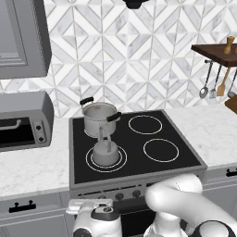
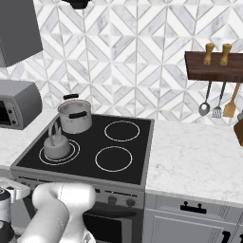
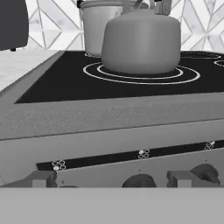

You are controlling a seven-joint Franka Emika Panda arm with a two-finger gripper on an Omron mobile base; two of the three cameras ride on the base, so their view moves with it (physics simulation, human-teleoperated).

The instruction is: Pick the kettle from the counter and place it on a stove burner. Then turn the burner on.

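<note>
Two fingers of the gripper stand wide open, holding nothing, near the stove knobs; the kettle sits on its burner.

**Around your work area**

You have a steel pot at the far left, a toaster oven further left, and a wooden shelf with two shakers and hanging utensils on the right wall.

No readable text; tiny white marks on stove front panel illegible.
</note>
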